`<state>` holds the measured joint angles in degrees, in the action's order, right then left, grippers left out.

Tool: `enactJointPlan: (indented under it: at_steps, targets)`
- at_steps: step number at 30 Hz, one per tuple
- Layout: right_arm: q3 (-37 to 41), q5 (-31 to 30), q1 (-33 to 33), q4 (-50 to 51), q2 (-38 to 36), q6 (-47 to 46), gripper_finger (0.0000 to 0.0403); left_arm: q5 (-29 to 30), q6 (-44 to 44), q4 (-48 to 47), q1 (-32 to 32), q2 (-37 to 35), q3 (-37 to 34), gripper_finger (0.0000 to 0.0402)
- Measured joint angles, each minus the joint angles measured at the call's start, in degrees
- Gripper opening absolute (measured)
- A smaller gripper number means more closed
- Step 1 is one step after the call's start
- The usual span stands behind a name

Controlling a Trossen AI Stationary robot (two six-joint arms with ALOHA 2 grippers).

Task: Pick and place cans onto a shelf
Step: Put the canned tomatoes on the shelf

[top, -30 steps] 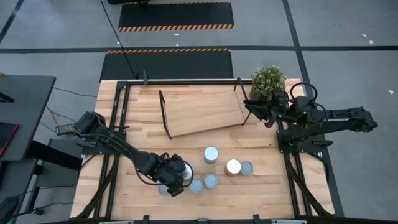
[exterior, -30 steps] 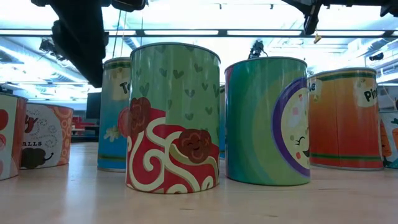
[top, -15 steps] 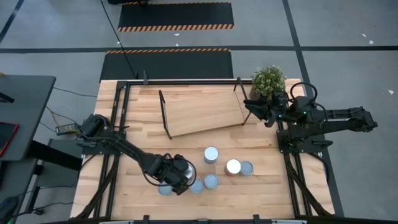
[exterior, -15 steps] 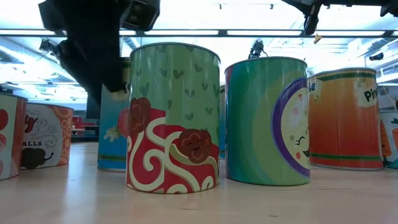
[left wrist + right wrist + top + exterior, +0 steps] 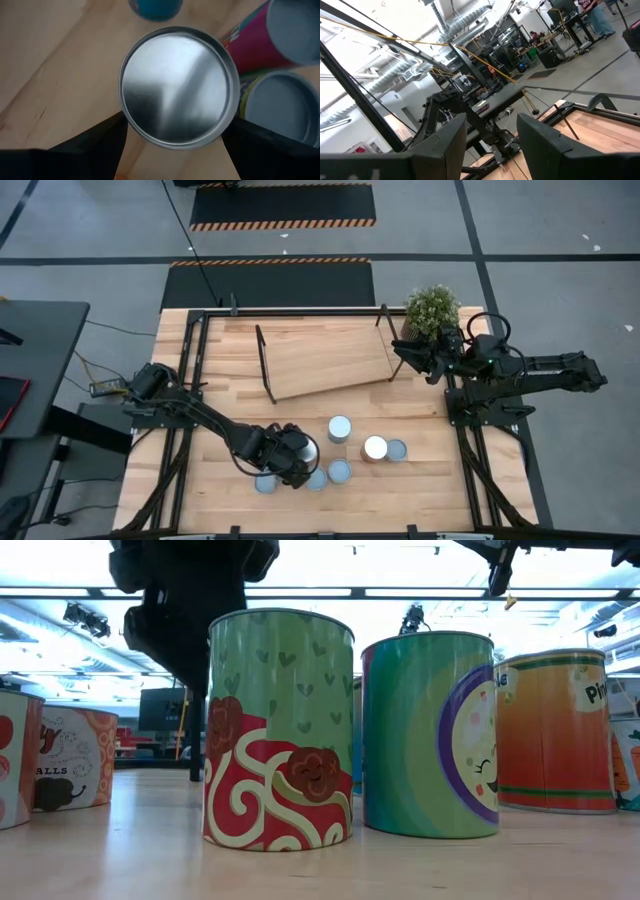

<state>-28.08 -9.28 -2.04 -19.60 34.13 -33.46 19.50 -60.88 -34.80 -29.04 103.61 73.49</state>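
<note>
Left gripper [image 5: 298, 455] clenched on silver-topped can [image 5: 177, 87] among other cans [image 5: 340, 429] — right gripper [image 5: 402, 358] spread, idle beside shelf [image 5: 325, 360].

Green can [image 5: 280, 730]: heart print, red-cream swirls. Teal can [image 5: 430, 735]: purple ring, smiley face. Orange can [image 5: 555, 730] at 3 o'clock. Silver lid [image 5: 177, 87]. Light-wood shelf [image 5: 325, 360].

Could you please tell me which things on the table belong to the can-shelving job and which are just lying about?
Job:
- cans, one with a silvery top between the left end effector's fingers
- slanted wooden shelf
- right end effector, waiting by the shelf's end

Lying about:
- potted plant
</note>
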Motion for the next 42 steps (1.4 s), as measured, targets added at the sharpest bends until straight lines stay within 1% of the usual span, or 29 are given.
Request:
enactJointPlan:
  at_steps: [9,14,27,31,36,39,42]
  targets:
    - [0.00,0.00,0.00,0.01,0.00,-0.04,0.0181,1.68,0.04,0.87,0.00,0.00,0.00,0.0318]
    - [0.00,0.00,0.00,0.01,0.00,-0.04,0.0181,0.33,0.05,0.99,0.00,-0.02,0.00,0.0318]
    - [0.02,-0.17,-0.01,0.01,0.00,-0.02,0.0181,0.15,0.44,1.25,0.00,-0.09,0.00,0.0318]
    - [0.02,-0.22,0.00,0.01,0.00,-0.02,0.0181,-2.02,0.17,1.22,0.33,-0.11,0.00,0.0318]
    - [0.02,-0.22,0.00,0.01,0.00,-0.02,0.0181,-2.41,0.15,1.20,0.76,-0.11,0.00,0.0319]
    - [0.02,-0.23,-0.01,0.01,0.00,-0.02,0.0181,-2.81,0.07,1.18,0.90,-0.11,0.00,0.0332]
    - [0.02,-0.23,-0.02,0.01,0.00,-0.02,0.0181,-2.83,0.07,1.18,0.94,-0.11,0.00,0.0364]
